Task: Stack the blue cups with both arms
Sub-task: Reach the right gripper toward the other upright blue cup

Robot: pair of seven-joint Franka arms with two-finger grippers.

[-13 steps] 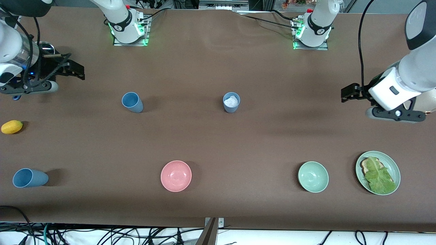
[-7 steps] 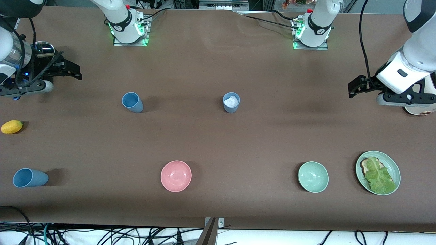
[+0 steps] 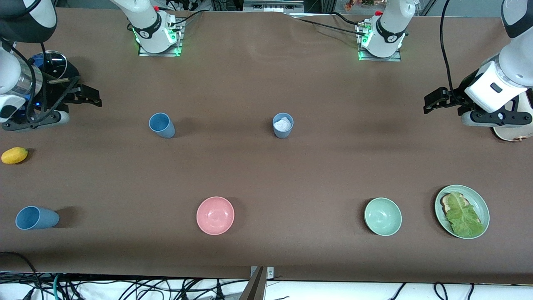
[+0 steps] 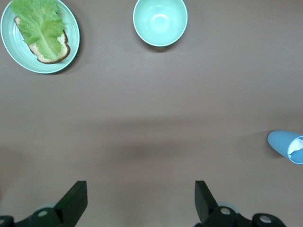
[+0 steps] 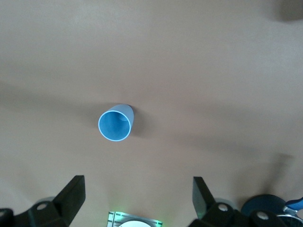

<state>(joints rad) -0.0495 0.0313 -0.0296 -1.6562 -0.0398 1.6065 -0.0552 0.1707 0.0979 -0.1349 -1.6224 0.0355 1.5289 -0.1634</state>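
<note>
Three blue cups stand apart on the brown table. One blue cup [image 3: 161, 125] is toward the right arm's end and also shows in the right wrist view [image 5: 116, 124]. A second blue cup [image 3: 283, 125], mid-table, has something white and crumpled inside; it sits at the edge of the left wrist view [image 4: 286, 145]. The third blue cup [image 3: 35, 218] is near the front edge at the right arm's end. My right gripper [image 3: 93, 98] [image 5: 137, 194] hangs open and empty over bare table. My left gripper [image 3: 431, 104] [image 4: 140, 198] is open and empty too, over the left arm's end.
A pink bowl [image 3: 215, 215] and a pale green bowl [image 3: 382, 216] [image 4: 160, 21] sit near the front edge. A green plate [image 3: 481, 204] [image 4: 72, 35] beside the green bowl holds bread and lettuce. A yellow fruit [image 3: 14, 155] lies at the right arm's end.
My left gripper has drawn back toward its end of the table and away from the front camera. My right gripper has shifted slightly. Both stayed open; the cups have not moved.
</note>
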